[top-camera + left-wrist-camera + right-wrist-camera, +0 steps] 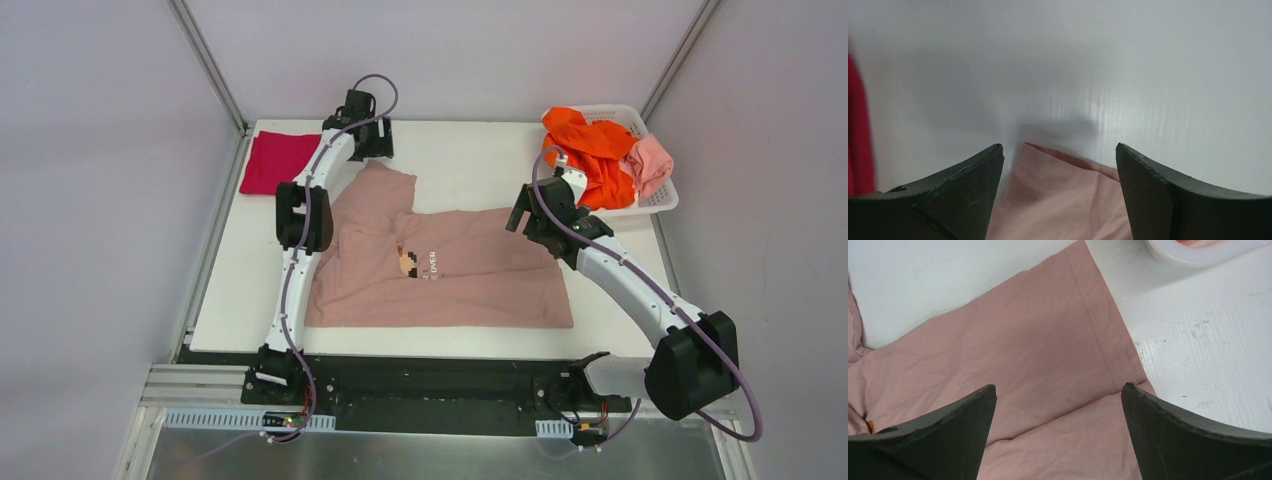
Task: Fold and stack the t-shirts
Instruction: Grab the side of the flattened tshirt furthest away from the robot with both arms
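the dusty-pink tee (pixel 450 270) lies spread, print up, in the middle of the table (pixel 460 160), one sleeve reaching toward 11 o'clock. the crimson tee (pixel 275 160) sits folded flat at 10 o'clock. the orange tee (pixel 590 150) and salmon tee (pixel 650 165) are heaped in the basket (pixel 655 205) at 2 o'clock. so i judge this the second shirt, at the start of its fold, with two to follow.

the left gripper (pixel 1058 150) hovers at 11 o'clock over the sleeve's tip, jaws apart, the sleeve hem showing between them and nothing pinched. the right gripper (pixel 1058 390) hangs over the tee's 2 o'clock corner, jaws wide and empty.

the next move, as i read it, calls for each pincer to drop and close on a thin edge of cloth lying flat on the board, then carry it toward the middle without dragging the rest.

whether either fingertip touches cloth i cannot tell. the left arm covers the tee's 9 o'clock side, so the collar and other sleeve are hidden. the white text by the print shows the word "over".
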